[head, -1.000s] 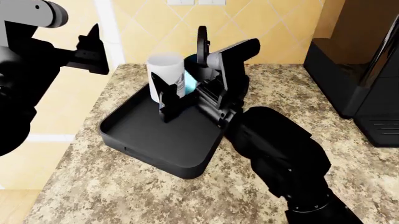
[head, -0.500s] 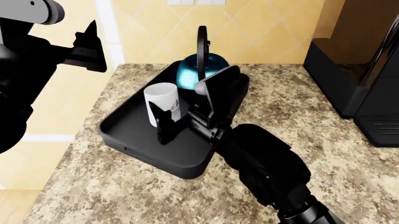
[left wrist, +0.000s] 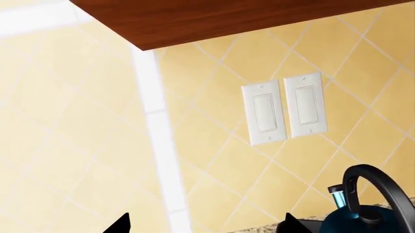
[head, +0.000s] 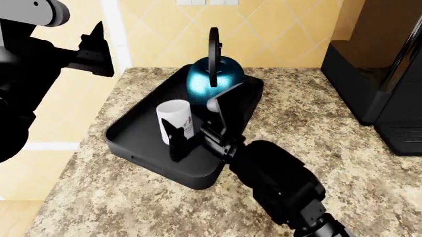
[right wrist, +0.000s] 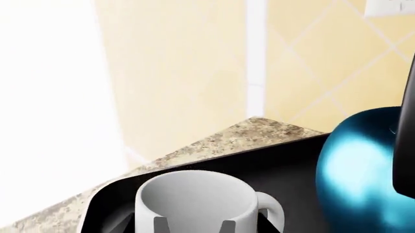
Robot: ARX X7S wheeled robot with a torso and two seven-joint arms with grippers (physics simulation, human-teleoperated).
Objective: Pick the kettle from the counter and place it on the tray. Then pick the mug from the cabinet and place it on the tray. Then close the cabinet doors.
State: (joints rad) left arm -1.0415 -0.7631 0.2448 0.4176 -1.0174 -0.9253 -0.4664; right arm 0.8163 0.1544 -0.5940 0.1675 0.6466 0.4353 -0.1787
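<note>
The black tray (head: 135, 132) lies on the speckled counter (head: 300, 101). The teal kettle (head: 212, 79) stands at the tray's far end; it also shows as the kettle (right wrist: 363, 170) and the kettle (left wrist: 363, 218). The white mug (head: 174, 116) stands upright in the tray's near half, in front of the kettle. My right gripper (head: 191, 140) is shut on the mug (right wrist: 194, 196), its grey pads (right wrist: 158, 225) against the wall. My left gripper (head: 101, 48) is raised left of the tray, open and empty (left wrist: 204, 227). The cabinet doors are out of view.
A tall black coffee machine (head: 376, 84) stands on the counter at the right. The tiled wall is close behind the tray, with two white switches (left wrist: 285, 109) under a brown cabinet underside (left wrist: 227, 17). The counter's left edge (head: 79, 163) lies just beyond the tray.
My right gripper has come down and toward me with the mug, from in front of the kettle to the tray's near half. The kettle now shows fully. The left arm has barely moved.
</note>
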